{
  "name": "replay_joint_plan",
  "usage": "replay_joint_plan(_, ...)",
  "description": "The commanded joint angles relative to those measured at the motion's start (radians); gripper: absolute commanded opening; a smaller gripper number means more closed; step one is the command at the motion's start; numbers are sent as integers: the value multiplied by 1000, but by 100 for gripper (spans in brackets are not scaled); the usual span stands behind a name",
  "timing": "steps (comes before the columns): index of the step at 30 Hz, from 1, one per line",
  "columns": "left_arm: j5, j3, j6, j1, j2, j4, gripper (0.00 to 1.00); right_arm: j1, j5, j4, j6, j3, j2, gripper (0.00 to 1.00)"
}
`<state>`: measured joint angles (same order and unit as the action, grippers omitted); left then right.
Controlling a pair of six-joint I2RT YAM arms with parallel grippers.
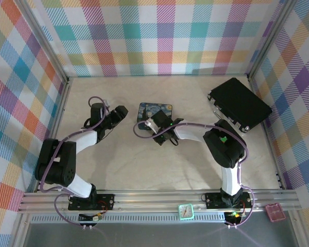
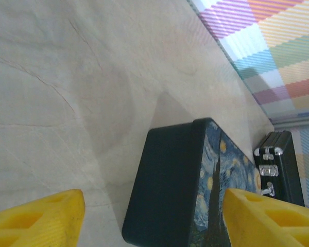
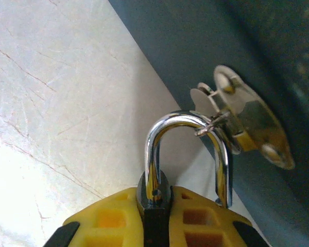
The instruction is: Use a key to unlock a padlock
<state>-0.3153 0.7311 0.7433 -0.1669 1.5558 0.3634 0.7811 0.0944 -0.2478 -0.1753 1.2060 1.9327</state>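
1. The blue swirl-painted tin [image 1: 157, 109] lies flat at mid-table with its painted lid up and shut. The black case [image 1: 240, 104] lies closed near the right wall, its silvery latches facing the tin. We cannot see into either.
2. The padlock [image 3: 154, 206] hangs at the tin's dark side. Its bright shackle is threaded through the wire loop of the tin's silvery hasp [image 3: 250, 126]. We cannot tell whether the shackle is locked.
3. The pale table [image 1: 144, 170] lies bare in front of the tin and to its left. Checked walls [image 1: 165, 36] close in the left, far and right sides, and an aluminium rail [image 1: 154, 198] runs along the near edge. The case sits well apart from the tin.
4. The right gripper [image 3: 157, 213] has its yellow fingers pressed together on the padlock's dark body. The shackle arches out from between them toward the tin.
5. The left gripper [image 2: 153, 200] waits just left of the tin. Its yellow fingers are spread wide and hold nothing, with the tin's dark side wall ahead between them.
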Motion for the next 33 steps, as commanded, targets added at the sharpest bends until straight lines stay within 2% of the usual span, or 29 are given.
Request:
replay_joint_plan(1,-57,37,-8,-29,43,91,70,-5,-101,-7,-79,23,-24,0)
replay_joint_plan(10,-88,78,10,-111,149,143,67,-7,-149,-15,-100,78,-5,0)
replay_joint_plan(27,-100,80,46,-190,176,170,64,-20,-148,-46,-81,237,117,0)
replay_joint_plan(33,-93,56,73,-194,150,187,64,-54,-319,-100,96,285,124,0)
